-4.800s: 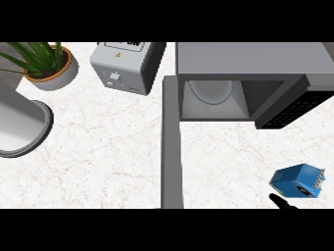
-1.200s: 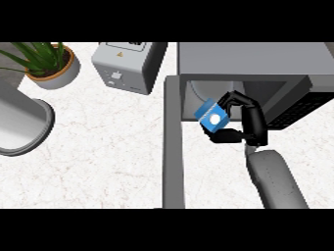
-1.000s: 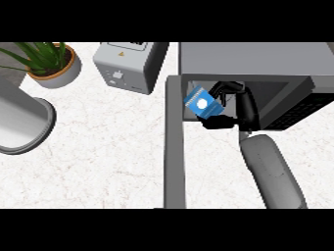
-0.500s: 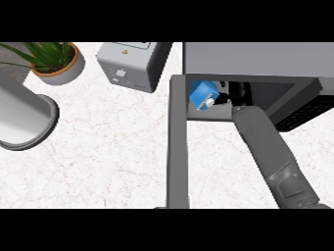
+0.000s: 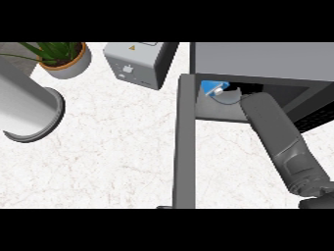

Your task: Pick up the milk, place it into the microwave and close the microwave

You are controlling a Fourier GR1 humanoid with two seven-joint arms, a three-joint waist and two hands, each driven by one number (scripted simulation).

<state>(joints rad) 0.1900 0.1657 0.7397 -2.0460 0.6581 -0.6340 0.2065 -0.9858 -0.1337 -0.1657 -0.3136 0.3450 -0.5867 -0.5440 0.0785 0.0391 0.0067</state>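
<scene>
Entering the microwave (image 5: 271,61): milk (image 5: 214,88), now just inside the opening at its left side, carried deeper than half a second ago. Right hand (image 5: 248,91) mostly hidden in the cavity; whether it grips the milk cannot be told. Door (image 5: 185,147) stands open. Release and closing remain.

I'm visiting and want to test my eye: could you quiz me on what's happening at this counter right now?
1. True or false: the microwave door is shut.
2. Where is the blue milk carton? A) on the counter B) inside the microwave's opening C) beside the plant
3. What stands in the pot at the upper left?

Key: 1 false, it stands open. 2 B. 3 a green plant.
</scene>
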